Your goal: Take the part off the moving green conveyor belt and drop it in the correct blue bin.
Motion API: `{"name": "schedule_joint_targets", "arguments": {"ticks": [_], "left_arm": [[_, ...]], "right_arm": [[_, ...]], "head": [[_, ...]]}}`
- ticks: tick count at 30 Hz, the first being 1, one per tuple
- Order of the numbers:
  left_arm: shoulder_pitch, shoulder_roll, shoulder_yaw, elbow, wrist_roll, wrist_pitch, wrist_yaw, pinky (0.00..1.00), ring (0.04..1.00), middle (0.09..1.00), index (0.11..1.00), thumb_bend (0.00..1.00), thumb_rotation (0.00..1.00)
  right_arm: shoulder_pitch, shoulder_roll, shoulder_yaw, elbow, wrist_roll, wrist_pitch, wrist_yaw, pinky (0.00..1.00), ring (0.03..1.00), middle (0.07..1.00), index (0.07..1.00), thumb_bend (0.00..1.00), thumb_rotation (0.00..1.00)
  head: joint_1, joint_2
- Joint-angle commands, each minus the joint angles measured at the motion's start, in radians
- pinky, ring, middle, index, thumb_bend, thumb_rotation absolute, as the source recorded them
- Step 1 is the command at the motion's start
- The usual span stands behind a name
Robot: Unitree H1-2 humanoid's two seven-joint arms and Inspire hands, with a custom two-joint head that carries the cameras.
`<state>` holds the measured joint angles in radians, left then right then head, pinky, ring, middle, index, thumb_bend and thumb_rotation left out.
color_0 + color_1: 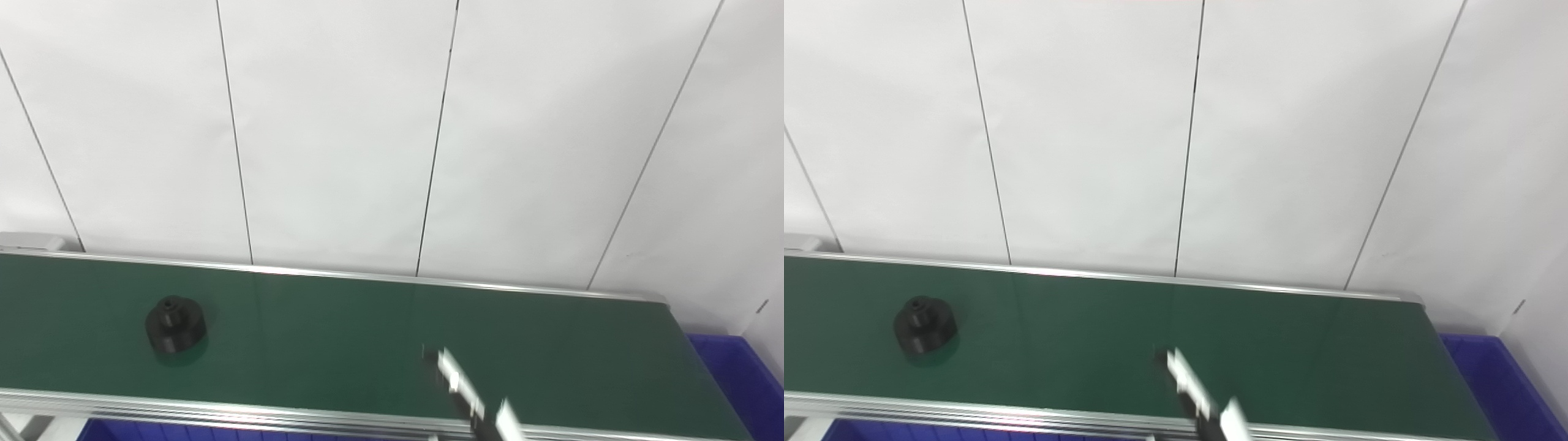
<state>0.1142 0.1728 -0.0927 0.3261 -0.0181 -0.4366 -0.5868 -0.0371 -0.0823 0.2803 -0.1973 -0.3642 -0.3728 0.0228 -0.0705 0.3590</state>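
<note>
Only the blurred tips of one hand (471, 398) are showing, rising from the bottom edge right of centre and slanting up and to the left over the near part of the green conveyor belt (380, 324); its white-and-black fingers (1188, 376) are smeared, so whether it is released or clenched cannot be told, and nothing is visibly sitting in it. From this sliver it is not clear which arm it is belonging to, though it is entering toward the right side; no other hand is appearing. The black round part (175, 323), a stepped disc with a small raised hub, is sitting upright on the belt's left portion, well apart from the fingers, with bare belt lying between them. The belt is running left to right between a far silver rail (429, 280) against the white panelled wall (343, 122) and a near silver rail (184, 411). A blue bin (735, 367) is sitting just past the belt's right end, and another strip of blue is peeking below the near rail at the lower left.
</note>
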Motion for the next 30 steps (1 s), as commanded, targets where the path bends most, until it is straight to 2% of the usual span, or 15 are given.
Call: {"name": "schedule_joint_targets", "arguments": {"ticks": [1,3,7,8,12,17,24,30], "left_arm": [[-0.017,0.014,0.000,-0.021,-0.019,-0.033,-0.005,0.85,0.920,0.945,0.921,0.48,0.76],[-0.020,0.015,0.005,-0.014,-0.028,-0.033,-0.014,0.86,0.924,0.942,0.917,0.48,0.75],[-0.023,0.017,0.009,-0.010,-0.031,-0.033,-0.024,0.87,0.926,0.937,0.912,0.49,0.75],[-0.023,0.020,0.005,-0.013,-0.024,-0.033,-0.020,0.86,0.926,0.940,0.911,0.48,0.76],[-0.023,0.023,-0.006,-0.012,-0.014,-0.033,-0.013,0.86,0.927,0.942,0.908,0.47,0.75],[-0.017,0.029,-0.005,-0.012,-0.026,-0.033,-0.022,0.88,0.932,0.938,0.904,0.48,0.75],[-0.005,0.053,-0.022,-0.019,-0.006,-0.033,-0.013,0.86,0.926,0.944,0.914,0.46,0.75],[-0.001,0.065,-0.034,-0.020,-0.005,-0.033,-0.005,0.85,0.920,0.944,0.916,0.46,0.74]], "right_arm": [[-0.097,0.051,-0.028,-0.090,-0.039,0.060,-0.006,0.89,0.945,0.957,0.936,0.45,0.92],[-0.185,0.100,-0.051,-0.109,-0.079,0.098,-0.031,0.77,0.837,0.856,0.840,0.50,0.60],[-0.315,0.168,-0.074,-0.064,-0.100,0.136,-0.053,0.72,0.793,0.814,0.801,0.55,0.46],[-0.363,0.185,-0.079,-0.036,-0.098,0.149,-0.056,0.75,0.807,0.813,0.805,0.66,0.34],[-0.535,0.225,-0.088,0.097,-0.164,0.177,-0.096,0.75,0.808,0.815,0.807,0.74,0.28],[-0.668,0.241,-0.086,0.263,-0.190,0.153,-0.154,0.76,0.802,0.818,0.799,0.83,0.23],[-0.813,0.249,-0.054,0.472,-0.248,0.194,-0.200,0.75,0.809,0.837,0.822,0.89,0.29],[-0.923,0.261,-0.032,0.699,-0.257,0.164,-0.279,0.76,0.825,0.837,0.832,0.92,0.30]], "head": [[-0.013,-0.003],[-0.022,-0.002],[-0.022,-0.002],[-0.016,-0.003],[-0.004,-0.010],[-0.021,-0.006],[-0.030,-0.001],[-0.039,0.004]]}}
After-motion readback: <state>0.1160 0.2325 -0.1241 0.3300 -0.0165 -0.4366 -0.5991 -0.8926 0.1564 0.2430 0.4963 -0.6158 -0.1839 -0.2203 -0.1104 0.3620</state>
